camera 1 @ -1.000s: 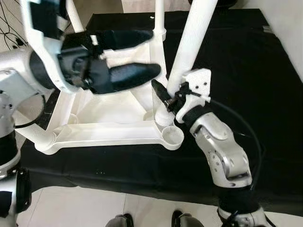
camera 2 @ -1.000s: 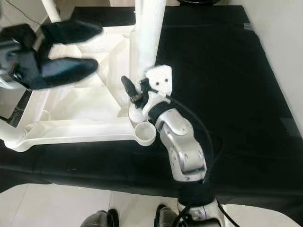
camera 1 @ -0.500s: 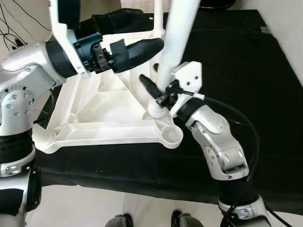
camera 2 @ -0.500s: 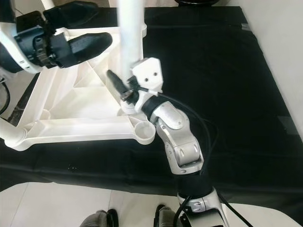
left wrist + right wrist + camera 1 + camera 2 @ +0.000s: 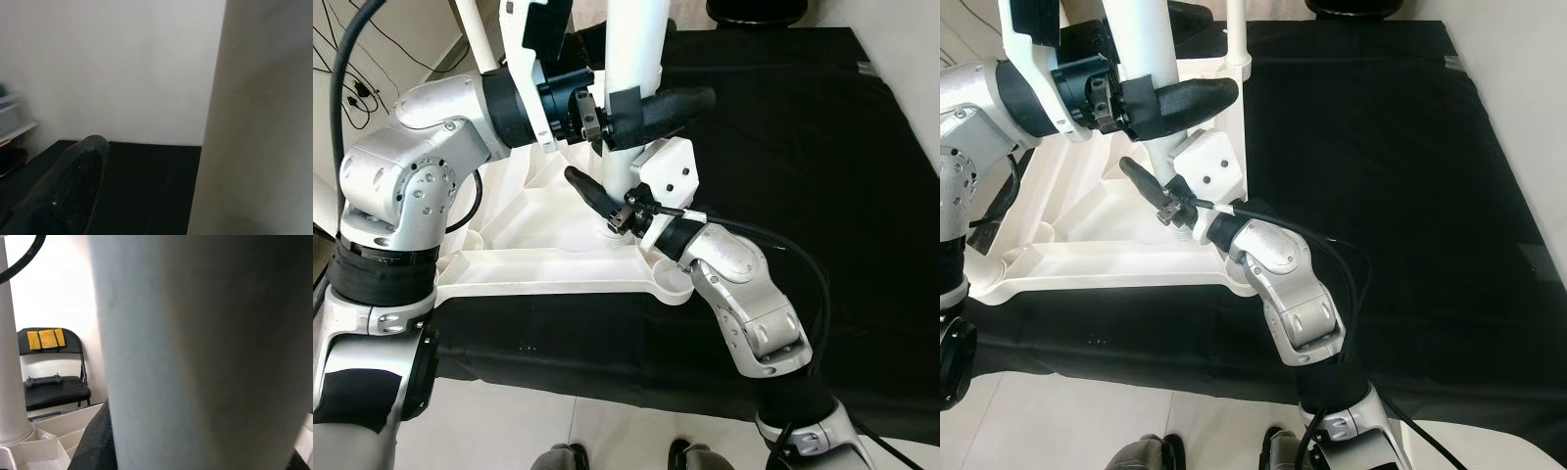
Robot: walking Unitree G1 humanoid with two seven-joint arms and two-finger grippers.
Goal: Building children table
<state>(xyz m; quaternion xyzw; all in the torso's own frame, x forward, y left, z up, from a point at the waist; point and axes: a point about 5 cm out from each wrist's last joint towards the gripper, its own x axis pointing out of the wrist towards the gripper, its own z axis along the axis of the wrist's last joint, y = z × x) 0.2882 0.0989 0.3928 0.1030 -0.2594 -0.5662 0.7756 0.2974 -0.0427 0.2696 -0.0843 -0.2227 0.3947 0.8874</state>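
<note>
Both hands moved closer together: the left hand brought its open fingers around the white leg up high, the right hand pinched it low.

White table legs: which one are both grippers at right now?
The thick white plastic leg at the frame's near right corner, between the left gripper's open fingers up high and gripped low by the right gripper. The thinner leg behind stands free.

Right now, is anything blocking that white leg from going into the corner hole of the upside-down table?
Nothing visible does. The white leg is held by the right gripper only, the left gripper still open around it, its lower end at a corner of the table frame. The foot itself is hidden behind the right gripper.
</note>
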